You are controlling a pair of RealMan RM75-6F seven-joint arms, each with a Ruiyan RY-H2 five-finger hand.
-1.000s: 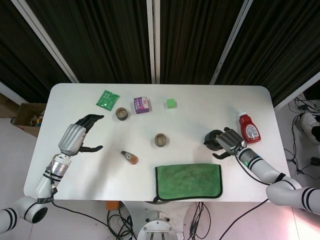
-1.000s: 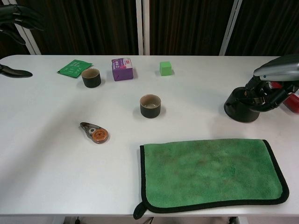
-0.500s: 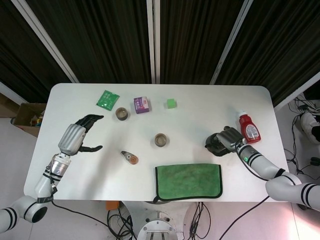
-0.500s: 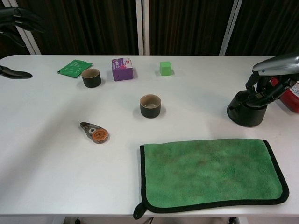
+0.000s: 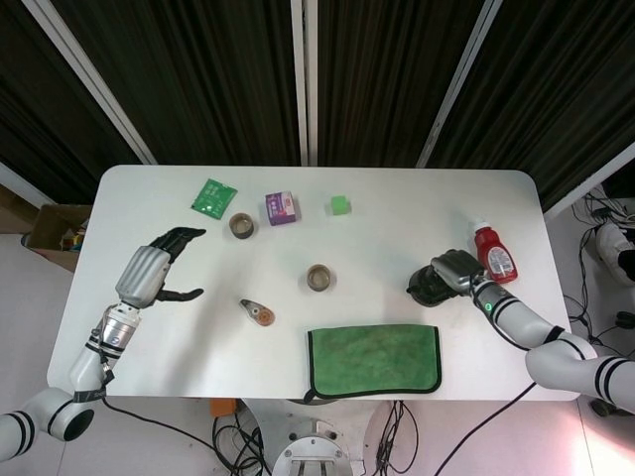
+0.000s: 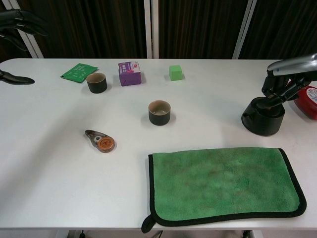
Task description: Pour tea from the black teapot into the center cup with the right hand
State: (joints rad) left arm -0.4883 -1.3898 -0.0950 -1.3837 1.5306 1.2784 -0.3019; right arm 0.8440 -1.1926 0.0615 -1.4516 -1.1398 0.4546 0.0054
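Observation:
The black teapot (image 5: 427, 286) (image 6: 262, 118) stands on the white table (image 5: 179, 337), right of the middle. My right hand (image 5: 456, 270) (image 6: 288, 79) sits at its right side, fingers (image 6: 275, 90) curled down onto its top edge, gripping it. The center cup (image 5: 318, 278) (image 6: 159, 112), dark with a pale inside, stands upright well left of the teapot. My left hand (image 5: 154, 270) (image 6: 15, 25) hovers over the table's left side, fingers spread, holding nothing.
A second cup (image 5: 241, 225), a purple box (image 5: 280, 208), a green cube (image 5: 340, 205) and a green packet (image 5: 213, 194) line the far side. A red bottle (image 5: 494, 255) stands just right of the teapot. A green cloth (image 5: 374, 359) lies in front; a small orange-brown tool (image 5: 257, 312) lies left of it.
My right hand stayed about where it was and its fingers curled in onto the teapot's top. The teapot shifted slightly right. The left hand stayed put.

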